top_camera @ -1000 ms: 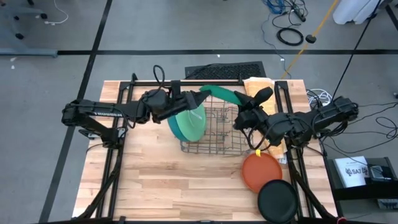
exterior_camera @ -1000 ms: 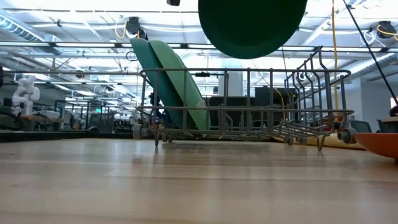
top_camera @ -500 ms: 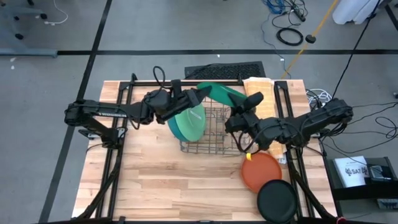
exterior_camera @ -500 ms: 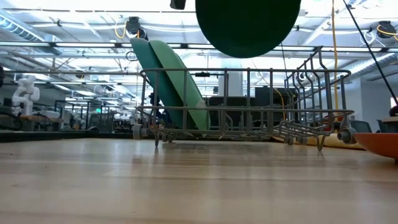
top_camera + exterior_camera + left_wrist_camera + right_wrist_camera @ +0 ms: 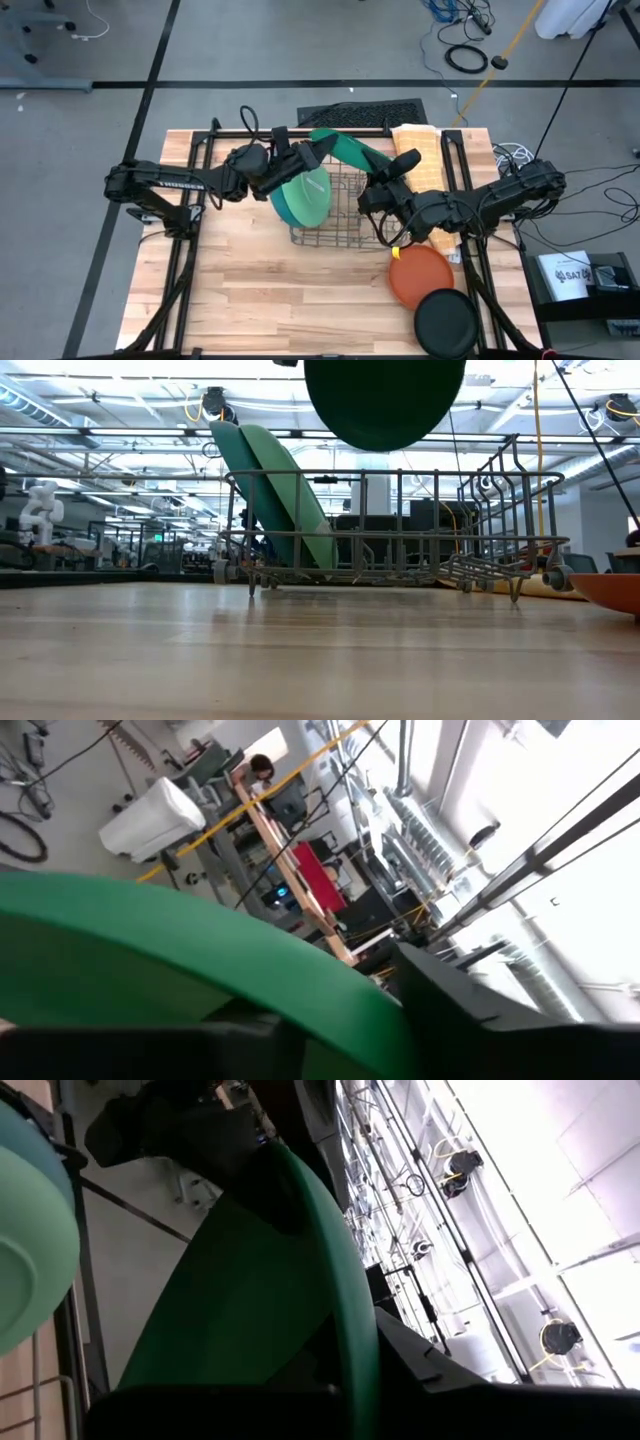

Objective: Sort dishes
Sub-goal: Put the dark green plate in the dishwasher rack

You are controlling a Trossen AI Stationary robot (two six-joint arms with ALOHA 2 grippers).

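Observation:
The dark green plate (image 5: 350, 148) hangs on edge above the grey wire rack (image 5: 350, 218); in the low view its round face (image 5: 385, 405) looks toward the near edge. My right gripper (image 5: 395, 165) is shut on its right end. My left gripper (image 5: 316, 152) is open at the plate's left end, one finger on each side of the rim (image 5: 300, 960). A light green plate (image 5: 308, 195) and a teal plate (image 5: 280, 205) stand leaning in the rack's left end. The orange plate (image 5: 420, 275) and the black plate (image 5: 445, 322) lie flat on the table at the near right. My left gripper has the dark green plate's left rim between its fingers; I cannot tell whether they touch it. My right gripper pinches the plate's right rim (image 5: 350, 1350) between its two fingers (image 5: 430, 1370), coming level from the table's right. The plate is lifted clear above the rack, nearly upright on edge.
A folded yellow-orange cloth (image 5: 415, 140) lies at the far right beside the rack. The rack's middle and right slots (image 5: 430, 530) hold nothing. Bare wooden table (image 5: 270, 290) spreads along the near side and left. A dark mat (image 5: 360, 112) lies behind the rack.
My right gripper has gone a little toward the table's left and down with the dark green plate. The plate's left rim now lies between my left gripper's fingers. My left gripper has tipped slightly upward without shifting place.

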